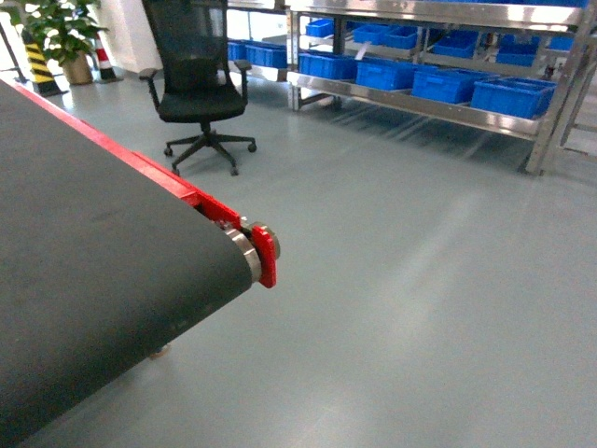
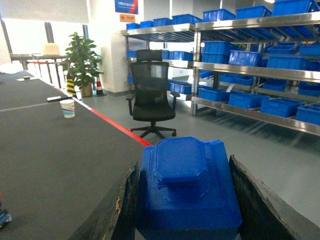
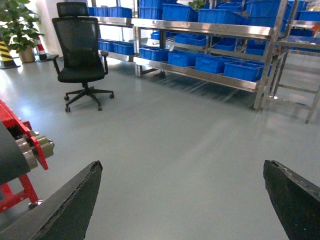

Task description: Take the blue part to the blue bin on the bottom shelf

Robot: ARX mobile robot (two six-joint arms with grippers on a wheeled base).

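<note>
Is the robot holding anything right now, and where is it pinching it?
The left tool pinches the blue part by its two sides. The right tool is open, holding nothing.

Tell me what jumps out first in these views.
The blue part fills the left wrist view, clamped between the left gripper's fingers. Behind it, steel shelves lined with blue bins span the far side, and a black office chair stands on the floor. The right gripper hangs open, empty.
</note>
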